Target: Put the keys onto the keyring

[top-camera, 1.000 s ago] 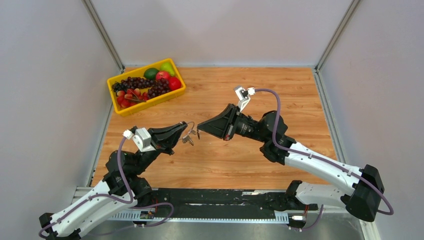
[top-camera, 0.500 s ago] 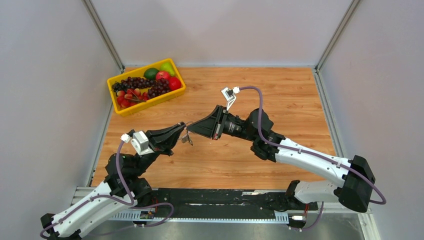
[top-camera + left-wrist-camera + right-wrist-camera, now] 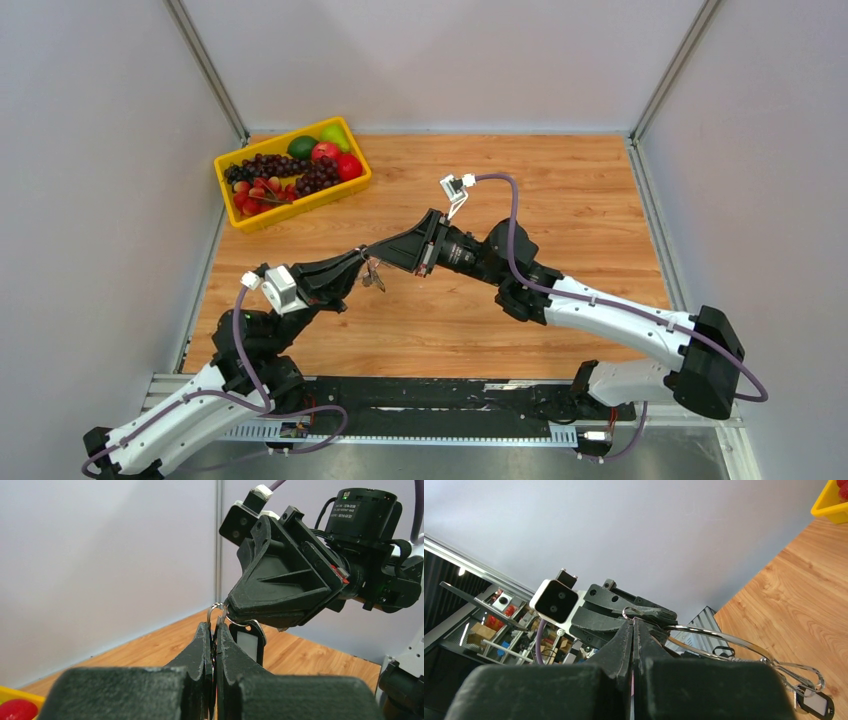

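My left gripper is shut on the keyring, held above the table; tiny silver keys dangle under it. In the left wrist view the left gripper pinches the wire, and a small loop of the keyring sticks up. A black tag with a pale window hangs behind. My right gripper is shut and its tip touches that loop. In the right wrist view the right gripper is shut on a thin piece of the keyring, almost wholly hidden; the keyring arcs right to the tag.
A yellow basket of grapes, apples and limes stands at the table's back left; its corner shows in the right wrist view. Grey walls enclose the wooden table on three sides. The two grippers meet tip to tip over the table's middle left.
My right arm has moved left until its tip meets the left gripper and the ring. The left gripper has shifted slightly, still holding the keyring.
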### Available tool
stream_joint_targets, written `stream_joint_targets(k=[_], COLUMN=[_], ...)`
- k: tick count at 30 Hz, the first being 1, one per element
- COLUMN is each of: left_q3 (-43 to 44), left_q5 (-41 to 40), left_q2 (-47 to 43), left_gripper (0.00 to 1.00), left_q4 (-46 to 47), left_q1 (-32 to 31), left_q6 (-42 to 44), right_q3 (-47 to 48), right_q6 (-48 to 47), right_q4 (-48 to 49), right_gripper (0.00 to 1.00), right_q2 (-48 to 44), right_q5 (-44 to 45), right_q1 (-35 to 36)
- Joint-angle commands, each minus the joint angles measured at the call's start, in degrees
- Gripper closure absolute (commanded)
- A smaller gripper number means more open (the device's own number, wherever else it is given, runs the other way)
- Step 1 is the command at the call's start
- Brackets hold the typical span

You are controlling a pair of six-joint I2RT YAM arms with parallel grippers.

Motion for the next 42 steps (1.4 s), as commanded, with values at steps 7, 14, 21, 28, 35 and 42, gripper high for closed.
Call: stream_joint_targets(k=[7, 14, 21, 28, 35, 42], left_q3=[-0.55, -0.6, -0.77, -1.05, -1.59, -1.82], left_q5=[1.1, 2.43, 2.07, 0.85, -3.79, -6.18], left_q2=[-1.22, -1.46, -1.57, -1.4, -2.46, -1.44], left_gripper=[1.0, 1.0, 0.99, 1.0, 1.0, 1.0], left_q4=[5.19, 5.24, 5.26, 5.37, 5.83, 7.59], left_q1=[0.11, 0.04, 0.08, 0.06, 0.09, 0.12], left_q6=[0.93, 1.05, 1.16, 1.5, 2.39, 2.37], right_q3=[2.77, 3.18, 3.72, 3.77, 3.75, 4.09], right_q6=[1.44, 2.08, 2.7, 3.88, 4.67, 6.25], right_q4=[1.37, 1.58, 1.3, 2.4, 2.01, 2.64], right_gripper=[1.0, 1.0, 1.0, 1.0, 1.0, 1.0], right_q2=[1.03, 1.93, 2.73, 2.97, 2.68, 3.78], right_q5=[3.24, 2.94, 1.63, 0.0, -0.04, 0.23], right_q1=[0.79, 1.1, 1.38, 1.58, 2.09, 2.72])
